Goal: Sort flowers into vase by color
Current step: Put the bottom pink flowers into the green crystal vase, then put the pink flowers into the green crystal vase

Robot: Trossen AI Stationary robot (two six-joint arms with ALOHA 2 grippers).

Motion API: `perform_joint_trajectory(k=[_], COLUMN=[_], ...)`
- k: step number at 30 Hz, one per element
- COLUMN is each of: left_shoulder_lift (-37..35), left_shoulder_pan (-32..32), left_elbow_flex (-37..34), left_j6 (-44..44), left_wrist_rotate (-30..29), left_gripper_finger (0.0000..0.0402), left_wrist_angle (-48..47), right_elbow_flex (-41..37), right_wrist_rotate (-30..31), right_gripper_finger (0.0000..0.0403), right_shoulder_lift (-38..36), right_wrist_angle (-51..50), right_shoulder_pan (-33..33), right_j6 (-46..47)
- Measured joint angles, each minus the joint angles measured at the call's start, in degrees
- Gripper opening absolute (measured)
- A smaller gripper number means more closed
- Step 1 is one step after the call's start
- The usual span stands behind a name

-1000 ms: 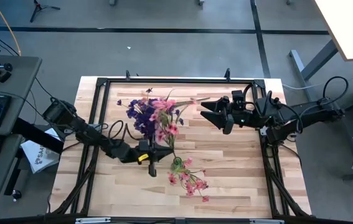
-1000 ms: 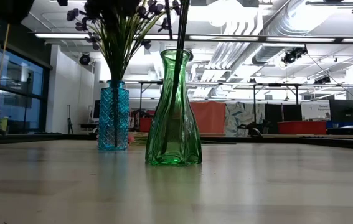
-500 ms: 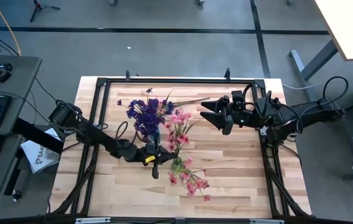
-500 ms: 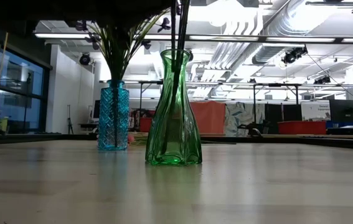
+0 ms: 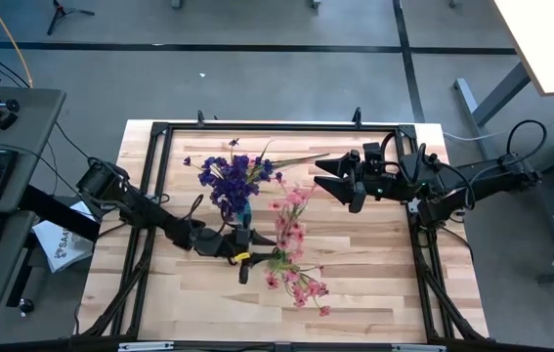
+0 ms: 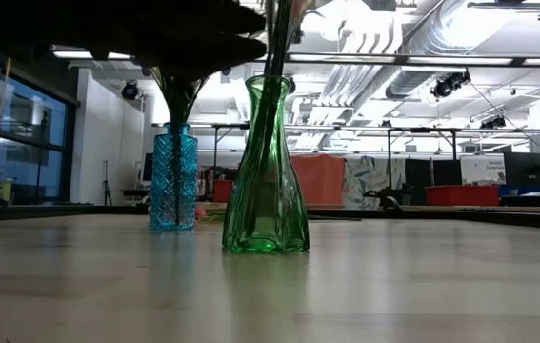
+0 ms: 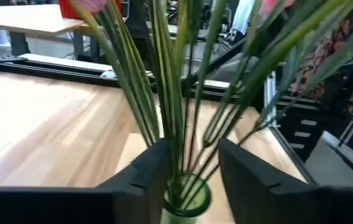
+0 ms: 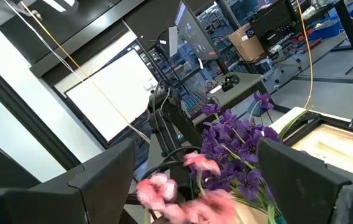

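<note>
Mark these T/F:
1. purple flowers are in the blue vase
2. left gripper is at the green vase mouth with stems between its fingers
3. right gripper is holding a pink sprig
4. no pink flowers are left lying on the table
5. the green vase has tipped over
1. True. The purple flowers stand in the blue vase.
2. True. The left gripper sits at the mouth of the green vase, with the stems of the pink sprig between its fingers.
3. False. The right gripper is open and holds nothing; it waits at the table's right side.
4. False. A bunch of pink flowers lies on the table.
5. False. The green vase stands upright.
</note>
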Motion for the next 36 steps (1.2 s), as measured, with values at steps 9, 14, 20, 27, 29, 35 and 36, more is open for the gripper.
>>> perform_joint_trajectory(k=[9,14,20,27,29,35,36], left_shoulder_lift=[-7.63,-18.44,-33.4,-47.85,-49.94,-51.41,-51.43], left_shoulder_pan=[-2.09,-2.96,-5.17,-6.17,-6.06,-4.41,-3.34], left_elbow_flex=[-0.01,-0.02,-0.02,-0.02,-0.02,2.56,3.86], left_j6=[-3.55,-6.42,-9.12,-4.77,-2.42,11.4,13.18], left_wrist_rotate=[0.33,0.35,0.3,-2.46,-2.93,-7.57,-9.67], left_gripper_finger=[0.02,0.0213,0.0213,0.0213,0.0213,0.0213,0.0213], left_wrist_angle=[-12.83,-26.19,-29.99,-23.57,-20.24,-10.21,-10.43], right_elbow_flex=[0.0,0.0,0.0,0.0,0.0,0.0,0.0], right_wrist_rotate=[-0.57,-0.52,2.86,5.66,2.81,-12.54,-17.01], right_gripper_finger=[0.033,0.033,0.033,0.033,0.033,0.033,0.033], right_shoulder_lift=[0.0,0.0,0.0,0.0,-0.02,0.27,0.68], right_wrist_angle=[-0.27,-0.25,-0.23,-3.15,-4.7,-16.24,-17.9], right_shoulder_pan=[0.0,-0.25,-3.15,-10.45,-13.63,-28.28,-31.54], right_j6=[-0.03,-1.78,1.59,6.07,6.5,11.62,11.45])
